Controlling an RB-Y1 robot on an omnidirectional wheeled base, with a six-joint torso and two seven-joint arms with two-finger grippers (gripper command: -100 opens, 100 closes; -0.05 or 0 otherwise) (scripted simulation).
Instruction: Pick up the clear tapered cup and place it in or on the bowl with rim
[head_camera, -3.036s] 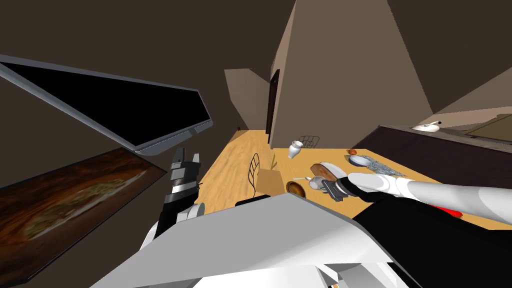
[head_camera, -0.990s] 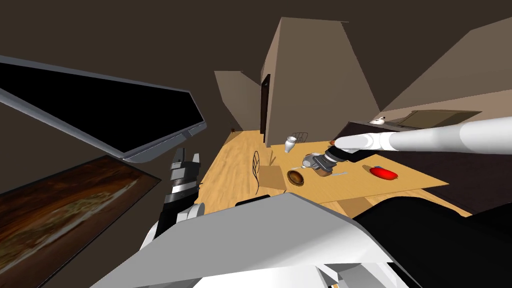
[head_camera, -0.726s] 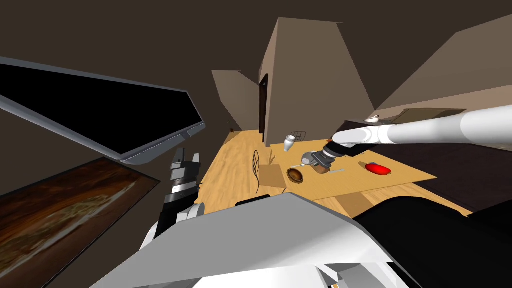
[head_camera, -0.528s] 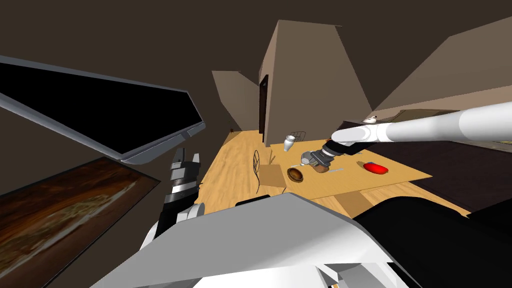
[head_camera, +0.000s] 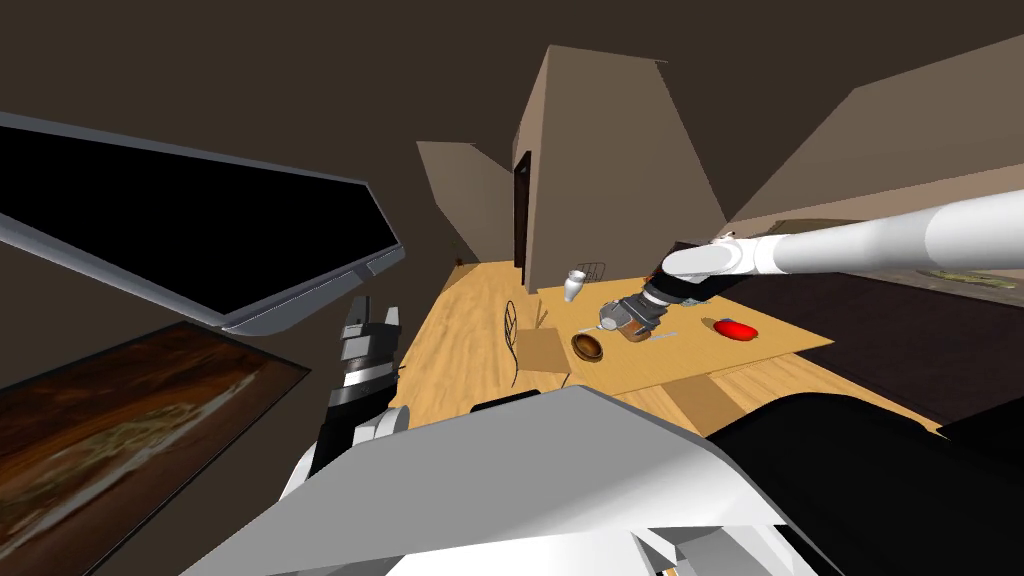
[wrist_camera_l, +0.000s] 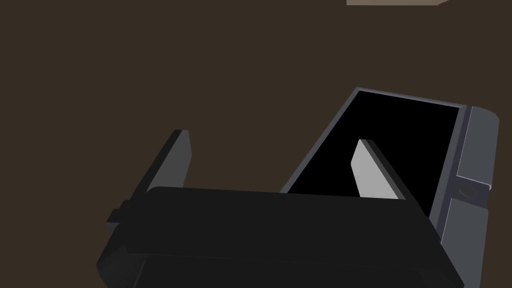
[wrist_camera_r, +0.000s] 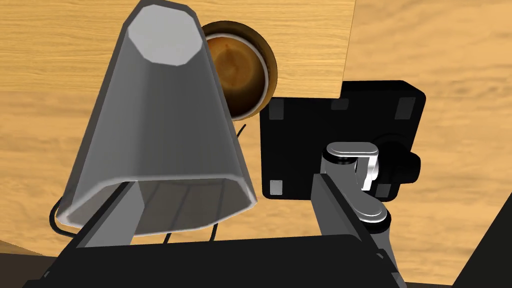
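Home dining room, I recorded: light wooden table (head_camera: 700, 355) carried a brown round bowl with pale rim (head_camera: 588, 346) and white vase (head_camera: 573, 287); black wire chair (head_camera: 511, 335), plank floor (head_camera: 460, 320), framed brown painting (head_camera: 130, 440) beside me.

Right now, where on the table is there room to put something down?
The bare wood between the brown bowl and the red thing, along the near edge of the table. It's crowded around the cup and white vase.

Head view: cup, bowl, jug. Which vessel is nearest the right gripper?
The grey tapered cup, right at the right gripper. The brown bowl sits apart, near the table's edge; the white jug stands at its far end.
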